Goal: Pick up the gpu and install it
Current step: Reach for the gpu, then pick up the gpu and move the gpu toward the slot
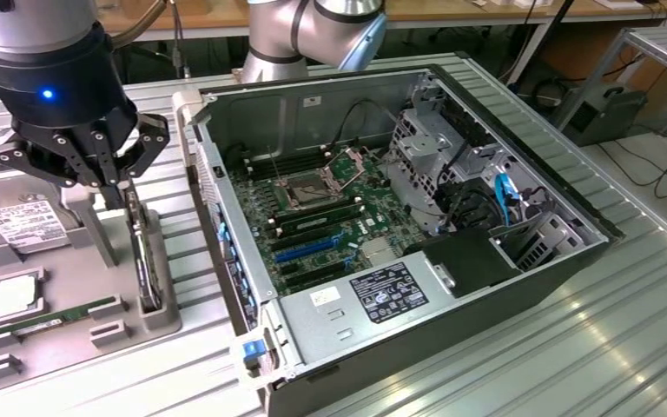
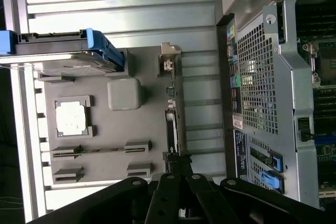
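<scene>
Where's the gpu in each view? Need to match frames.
Exterior view: the gpu stands on edge in the gray tray, at the exterior view's left of the open case.
Wrist view: the gpu is seen edge-on, along the tray's side nearest the case.
Shared landmark: the green RAM stick lying in the same tray.

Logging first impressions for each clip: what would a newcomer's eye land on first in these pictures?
The open computer case dominates the middle of the exterior view, its motherboard laid bare. On the exterior view's left, the gripper hangs right at the top of the gpu, which stands on edge in a grey tray that also holds a hard drive.
</scene>
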